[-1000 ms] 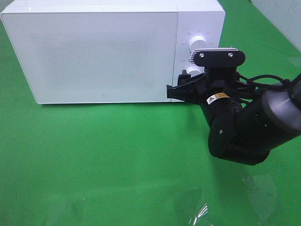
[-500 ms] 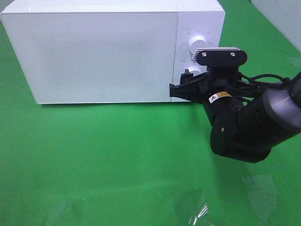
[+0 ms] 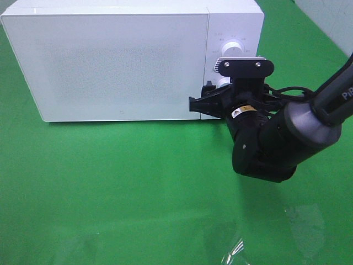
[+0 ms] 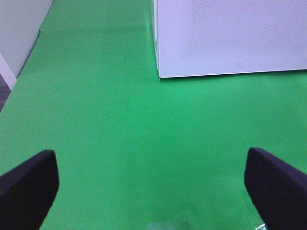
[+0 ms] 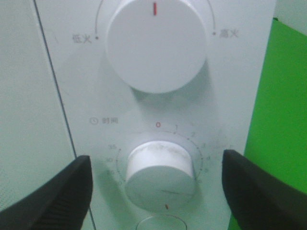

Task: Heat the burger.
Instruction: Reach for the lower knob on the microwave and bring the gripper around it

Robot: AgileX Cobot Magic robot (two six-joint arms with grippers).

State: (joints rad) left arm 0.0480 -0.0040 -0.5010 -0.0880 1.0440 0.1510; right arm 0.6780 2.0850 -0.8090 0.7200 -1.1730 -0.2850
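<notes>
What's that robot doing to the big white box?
The robot's right gripper is at the lower dial of the white microwave, jaws open on either side of it. The microwave door is shut. The left gripper hangs open over the green table. No burger is in sight.

You have the microwave [image 3: 132, 61] at the back of the table [image 3: 110, 193], its door [image 3: 105, 72] left, control panel [image 3: 234, 27] right, upper knob [image 5: 156, 45] above lower knob [image 5: 160, 175], your right gripper [image 5: 156, 187] straddling the lower knob, your left gripper [image 4: 153, 189] over the table before the microwave's left corner
</notes>
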